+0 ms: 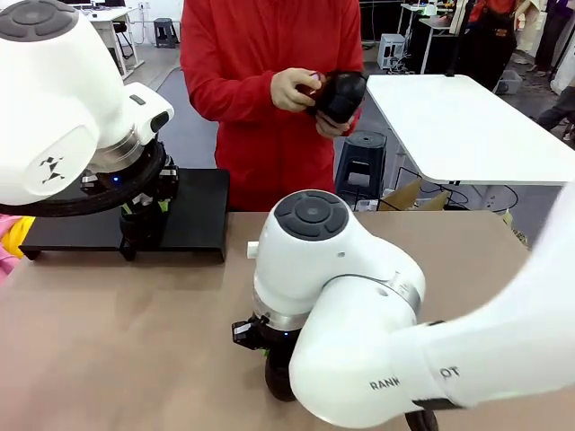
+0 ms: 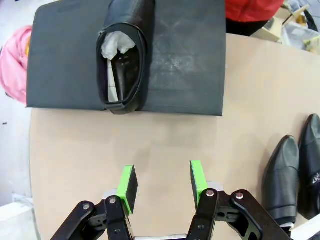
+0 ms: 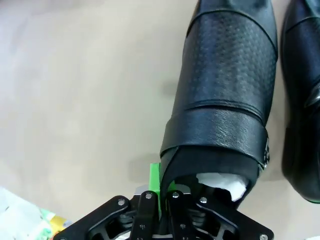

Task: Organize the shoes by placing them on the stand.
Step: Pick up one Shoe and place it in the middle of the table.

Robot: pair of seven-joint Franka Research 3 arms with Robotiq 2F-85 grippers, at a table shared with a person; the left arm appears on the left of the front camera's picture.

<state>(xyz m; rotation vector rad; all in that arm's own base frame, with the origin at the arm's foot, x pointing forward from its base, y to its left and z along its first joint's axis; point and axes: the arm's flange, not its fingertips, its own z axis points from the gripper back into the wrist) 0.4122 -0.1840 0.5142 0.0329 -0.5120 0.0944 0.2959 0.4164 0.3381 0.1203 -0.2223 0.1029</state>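
Note:
One black shoe (image 2: 122, 55) stuffed with white paper lies on the matte black stand (image 2: 185, 60). My left gripper (image 2: 161, 182) hovers over the bare table just short of the stand's edge, open, with nothing between its green pads. In the front view that gripper (image 1: 144, 220) hangs over the stand (image 1: 193, 215). My right gripper (image 3: 161, 182) is shut on the heel collar of a second shoe (image 3: 225, 100) lying on the table, with another shoe (image 3: 302, 100) right beside it. The person holds a further shoe (image 1: 340, 94) in both hands.
The two table shoes (image 2: 282, 180) also show in the left wrist view, off to the stand's side. Pink cloth (image 2: 15, 60) lies past the stand's far end. A white table (image 1: 458, 126) and a stool (image 1: 361, 162) stand behind the person. My right arm (image 1: 359, 314) fills the near foreground.

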